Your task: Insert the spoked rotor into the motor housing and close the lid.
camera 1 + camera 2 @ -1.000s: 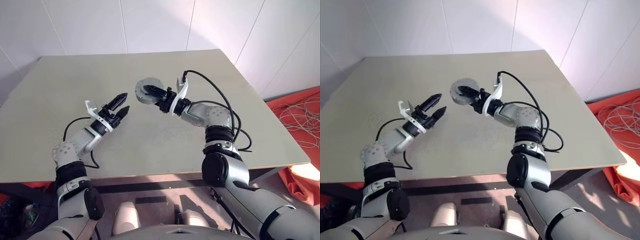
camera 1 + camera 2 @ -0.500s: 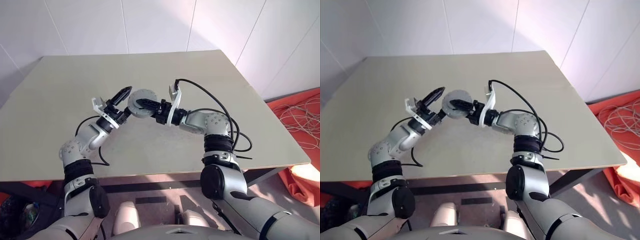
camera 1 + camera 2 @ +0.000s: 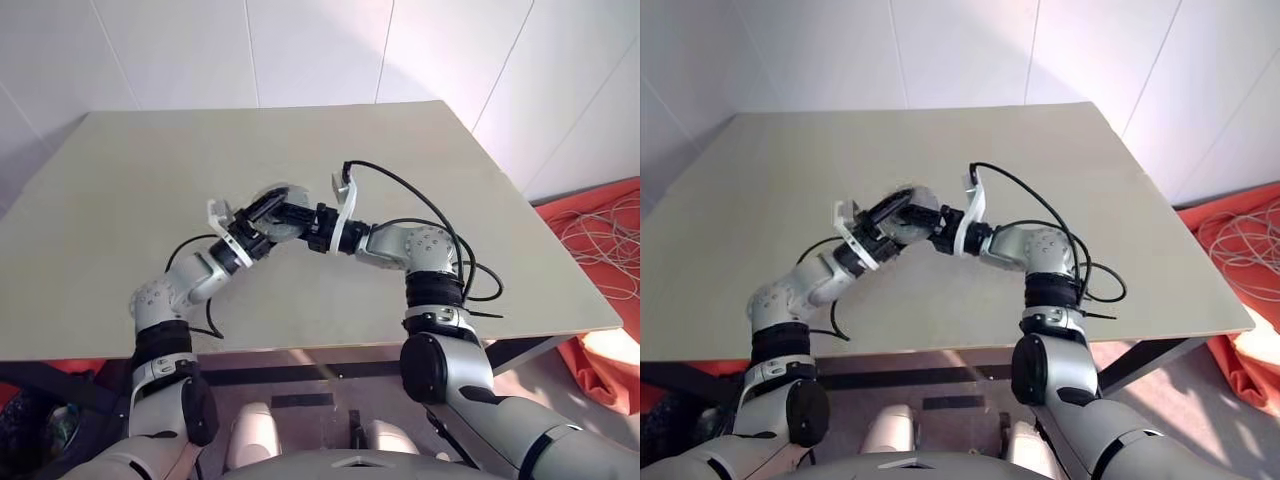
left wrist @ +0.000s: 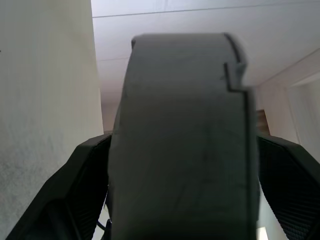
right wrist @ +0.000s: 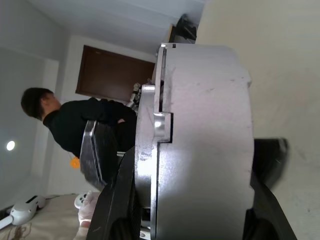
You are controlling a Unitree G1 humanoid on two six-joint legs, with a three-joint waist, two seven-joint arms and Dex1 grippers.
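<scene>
Since a second ago I see my left gripper (image 3: pixel 262 212) has swung across to meet the right gripper (image 3: pixel 290 215) above the bare beige surface (image 3: pixel 120 190) by white walls. The motor housing (image 5: pixel 200 145) sits clamped in my right jaws, inside my left jaws, which stand wide apart around it.

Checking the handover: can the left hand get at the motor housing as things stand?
Probably yes. The right hand holds the motor housing up above the table, and the left hand is open with its fingers on either side of the drum, not yet closed on it.
</scene>
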